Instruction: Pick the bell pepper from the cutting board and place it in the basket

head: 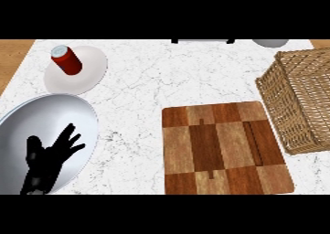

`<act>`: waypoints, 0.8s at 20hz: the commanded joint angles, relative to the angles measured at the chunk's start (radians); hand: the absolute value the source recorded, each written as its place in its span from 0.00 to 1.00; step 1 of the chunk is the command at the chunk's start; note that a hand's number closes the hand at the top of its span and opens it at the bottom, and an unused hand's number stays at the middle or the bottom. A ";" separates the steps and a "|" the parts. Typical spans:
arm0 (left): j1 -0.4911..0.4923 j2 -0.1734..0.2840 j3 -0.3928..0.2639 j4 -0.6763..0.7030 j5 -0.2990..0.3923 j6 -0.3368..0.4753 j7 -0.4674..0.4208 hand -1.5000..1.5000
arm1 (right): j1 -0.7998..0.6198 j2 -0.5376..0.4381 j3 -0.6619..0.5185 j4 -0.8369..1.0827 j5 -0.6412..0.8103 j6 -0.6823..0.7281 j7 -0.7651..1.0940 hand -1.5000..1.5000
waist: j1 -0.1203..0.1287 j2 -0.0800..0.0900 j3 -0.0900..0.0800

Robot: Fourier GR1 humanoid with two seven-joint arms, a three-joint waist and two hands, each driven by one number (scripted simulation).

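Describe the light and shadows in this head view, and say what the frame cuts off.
Head view: even light, soft shading inside the bowl; left hand a dark shape over it; board bare; basket cut by the right edge, grey things by the top edge.

This is a kitchen, and the worktop shows it: a white marble-patterned counter [160, 82] with wooden surface at both far corners. On it lies a checkered wooden cutting board [225, 148], the plainest sign of a cooking place. Just right of the board stands a wicker basket [306, 100]. Well left of the board sits a large metal bowl [49, 123], and beyond that bowl (further from the board, toward the back) a white plate [83, 73] carries a red can [66, 59].
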 commanded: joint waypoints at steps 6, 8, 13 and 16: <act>0.068 -0.018 -0.017 0.037 -0.016 -0.030 -0.025 0.50 | -0.073 -0.018 0.043 0.376 0.116 0.034 -0.294 1.00 | 0.004 0.008 -0.007; 0.024 -0.024 -0.017 0.073 -0.031 -0.017 -0.023 0.50 | -0.133 0.020 0.084 0.452 0.126 -0.003 -0.323 1.00 | 0.008 0.011 -0.007; 0.033 -0.021 0.001 0.038 -0.006 -0.026 0.011 0.50 | -0.210 0.096 0.085 0.587 0.074 -0.030 -0.311 1.00 | 0.012 0.010 -0.007; 0.084 -0.007 0.014 0.011 -0.011 -0.035 -0.015 0.50 | -0.195 0.096 0.079 0.675 0.103 -0.027 -0.408 1.00 | 0.004 0.006 -0.007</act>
